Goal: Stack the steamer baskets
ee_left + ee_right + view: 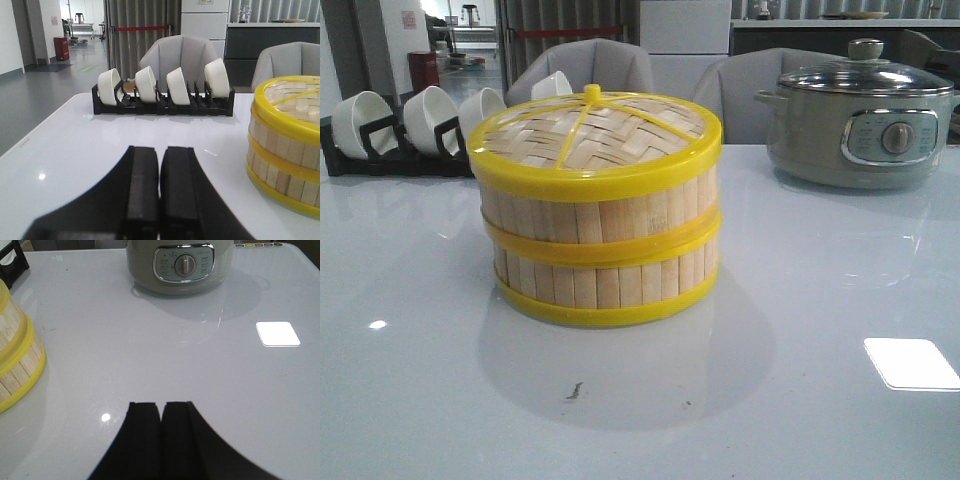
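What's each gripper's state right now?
Left gripper: closed, holding nothing.
Right gripper: closed, holding nothing.

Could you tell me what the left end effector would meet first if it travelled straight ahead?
Probably the black bowl rack; the left end effector points at it over bare table, though depth is uncertain.
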You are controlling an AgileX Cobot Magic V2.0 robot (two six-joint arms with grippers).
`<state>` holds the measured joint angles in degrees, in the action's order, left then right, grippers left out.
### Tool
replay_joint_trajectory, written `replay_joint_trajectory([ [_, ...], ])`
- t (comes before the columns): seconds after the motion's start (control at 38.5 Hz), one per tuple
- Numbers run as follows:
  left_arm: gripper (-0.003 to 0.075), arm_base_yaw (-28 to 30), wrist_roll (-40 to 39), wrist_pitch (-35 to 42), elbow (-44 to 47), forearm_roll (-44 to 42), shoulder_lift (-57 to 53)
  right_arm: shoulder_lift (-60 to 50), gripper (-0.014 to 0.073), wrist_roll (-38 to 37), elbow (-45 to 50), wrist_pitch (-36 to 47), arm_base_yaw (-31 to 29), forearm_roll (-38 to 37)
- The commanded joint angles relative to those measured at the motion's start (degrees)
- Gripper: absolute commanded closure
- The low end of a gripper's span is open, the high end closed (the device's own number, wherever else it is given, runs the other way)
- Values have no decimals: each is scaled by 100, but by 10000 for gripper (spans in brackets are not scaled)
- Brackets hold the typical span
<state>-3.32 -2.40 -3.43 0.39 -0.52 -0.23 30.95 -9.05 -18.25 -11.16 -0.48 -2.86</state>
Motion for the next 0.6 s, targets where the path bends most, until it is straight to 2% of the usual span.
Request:
replay_joint_trajectory([
  [0.0,627,-36,-12,501,1,52,-84,1,542,30,-178,471,-29,-86],
  [0.36,627,-36,-12,501,1,52,-84,-5,542,37,-178,455,-29,-102],
  [0.57,627,-36,-12,501,1,52,-84,-584,542,13,-146,268,-36,-59],
])
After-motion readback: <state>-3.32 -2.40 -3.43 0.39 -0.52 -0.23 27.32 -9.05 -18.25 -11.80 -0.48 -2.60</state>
